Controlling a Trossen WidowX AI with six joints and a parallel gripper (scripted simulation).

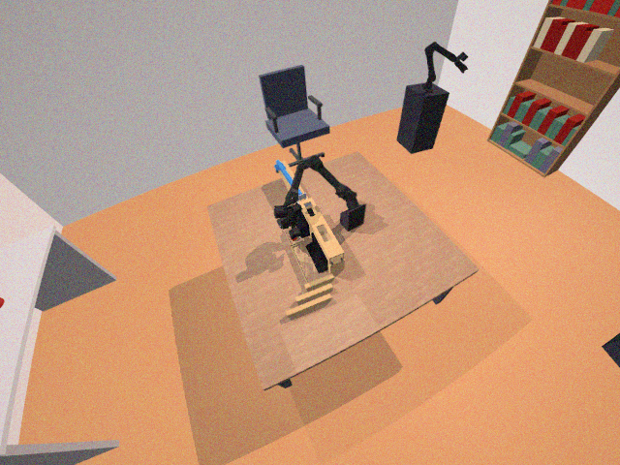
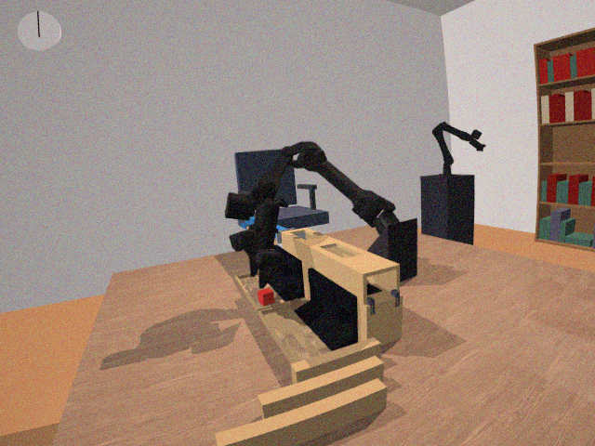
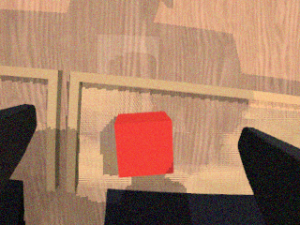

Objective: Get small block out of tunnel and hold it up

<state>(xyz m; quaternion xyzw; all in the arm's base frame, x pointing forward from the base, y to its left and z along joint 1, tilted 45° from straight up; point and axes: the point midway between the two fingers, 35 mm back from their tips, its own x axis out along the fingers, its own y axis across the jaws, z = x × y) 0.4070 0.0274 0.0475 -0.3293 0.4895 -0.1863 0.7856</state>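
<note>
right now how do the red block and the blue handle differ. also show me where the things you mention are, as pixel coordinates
The red block [image 2: 265,296] [image 3: 144,146] is a compact cube; the blue handle [image 1: 288,175] is long and thin. The red block lies in a shallow tray section beside the tunnel, while the blue handle sticks out past its far end. Neither is held by the gripper [image 3: 137,124].

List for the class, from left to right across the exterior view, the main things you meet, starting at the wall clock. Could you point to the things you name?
Wall clock [image 2: 39,31], red block [image 2: 265,296] [image 3: 144,146], wooden tunnel [image 2: 379,263] [image 1: 327,242], black pedestal bearing a second arm [image 2: 447,206] [image 1: 422,117], bookshelf [image 2: 536,144] [image 1: 520,65].
</note>
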